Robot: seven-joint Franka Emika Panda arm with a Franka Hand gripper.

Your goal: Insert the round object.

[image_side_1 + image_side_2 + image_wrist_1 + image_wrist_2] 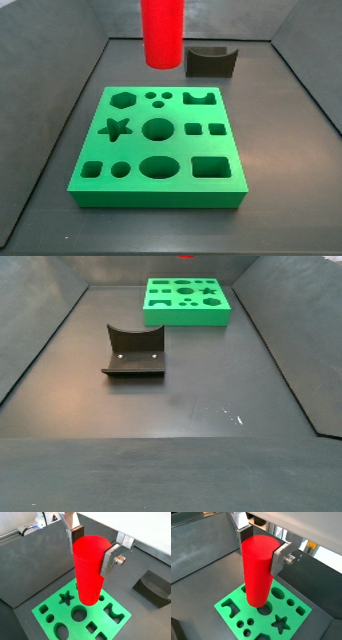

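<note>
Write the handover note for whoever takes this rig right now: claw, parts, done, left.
Claw: shut on the red cylinder, holding it upright near its top.
Cylinder: in the air above the green board, lower end over the cut-outs, not in any hole.
Dark grey notched block: on the floor beyond the board, untouched.
Done: pick-up and carry over the board.
Left: line up with a round hole, lower, release.

This is a robot test cell in a lab, not a home or shop. A bare dark grey desk is boxed in by plain grey panel walls. On it sit only purpose-made pieces: a bright green board cut with star, hexagon, round and square holes, and a small dark grey block with a curved notch. The gripper with flat silver fingers holds a smooth red cylinder above the board.
</note>
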